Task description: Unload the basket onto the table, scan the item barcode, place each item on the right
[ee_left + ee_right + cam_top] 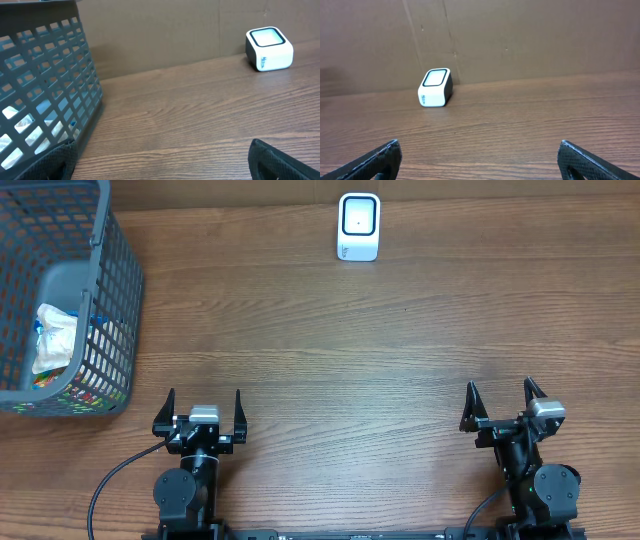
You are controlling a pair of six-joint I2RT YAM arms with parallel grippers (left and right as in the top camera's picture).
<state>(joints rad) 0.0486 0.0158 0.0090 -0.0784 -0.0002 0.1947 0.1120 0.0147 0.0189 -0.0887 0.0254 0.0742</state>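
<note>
A white barcode scanner (359, 227) with a dark-rimmed window stands at the back middle of the wooden table; it also shows in the left wrist view as the scanner (268, 49) and in the right wrist view as the scanner (435, 88). Packaged items (52, 340) lie inside a grey mesh basket (112, 300) at the far left. My left gripper (204, 412) rests at the front left, open and empty, just right of the basket. At the front right, my right gripper (503, 406) also stands open with nothing between its fingers. No barcode is visible.
The basket wall (50, 85) fills the left of the left wrist view. A brown cardboard wall (520, 40) runs along the back of the table. Bare wood lies between both grippers and the scanner.
</note>
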